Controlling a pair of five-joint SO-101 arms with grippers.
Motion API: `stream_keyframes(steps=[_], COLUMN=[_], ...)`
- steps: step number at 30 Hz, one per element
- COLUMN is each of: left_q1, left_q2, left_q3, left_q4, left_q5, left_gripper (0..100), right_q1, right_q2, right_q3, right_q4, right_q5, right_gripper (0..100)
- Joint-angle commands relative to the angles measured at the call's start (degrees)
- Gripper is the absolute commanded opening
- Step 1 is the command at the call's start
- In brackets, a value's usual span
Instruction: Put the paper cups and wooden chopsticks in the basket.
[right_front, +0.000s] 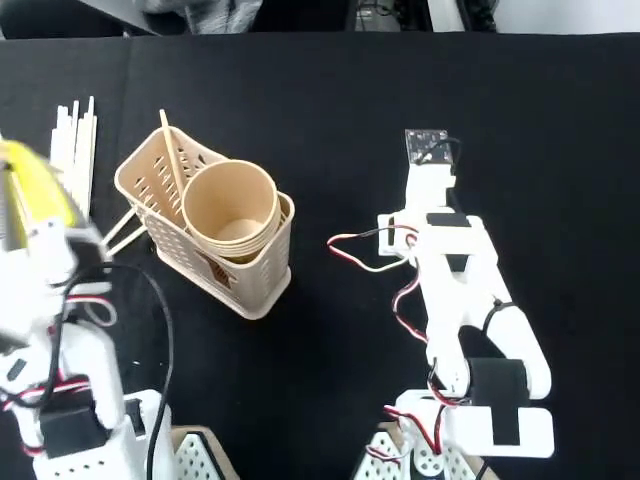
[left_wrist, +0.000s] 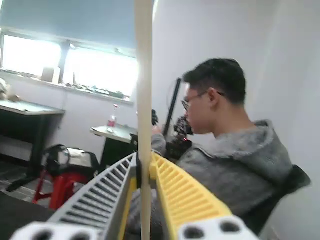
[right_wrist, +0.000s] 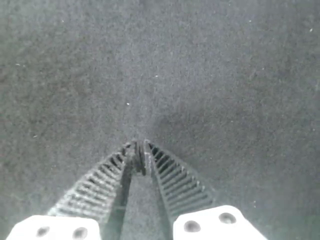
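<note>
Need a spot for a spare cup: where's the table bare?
Bare table between the basket and the right arm, and a wider patch on that arm's outer side. Crowded at the left edge: loose chopsticks, the left arm and the basket sit close together.

Beige slotted basket (right_front: 255, 282); tan paper cups (right_front: 230, 208); black table (right_front: 330, 90); pale chopstick (left_wrist: 144, 100).

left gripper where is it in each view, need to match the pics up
high view: left gripper at the left edge, left of the basket.
left wrist view: in the foreground, shut on a chopstick.
right wrist view: that is the right gripper, shut above the black table.
shared landmark: the yellow finger, high and left wrist views.
</note>
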Motion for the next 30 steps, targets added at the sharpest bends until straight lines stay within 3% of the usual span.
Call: stream_keyframes(steps=[1,12,25,30], left_q1=[7.69,11.38,13.58,13.32], left_q2=[3.78,18.37,19.25,19.25], left_q3=[-3.3,-3.56,-0.84,0.13], left_q4=[1.85,4.57,5.19,6.77], left_q5=[0.7,0.53,-2.99,-2.64], left_gripper=[3,3,3,14], right_q1=[-0.88,-0.88,-0.79,-0.79], right_q2=[-1.27,-1.27,-1.27,-1.27], right_q3=[-0.13,-0.13,-0.13,-0.13], right_q4=[-0.79,-0.79,-0.79,-0.79], right_q5=[-0.18,-0.18,-0.18,-0.18], right_gripper=[1.4,1.4,1.4,1.4])
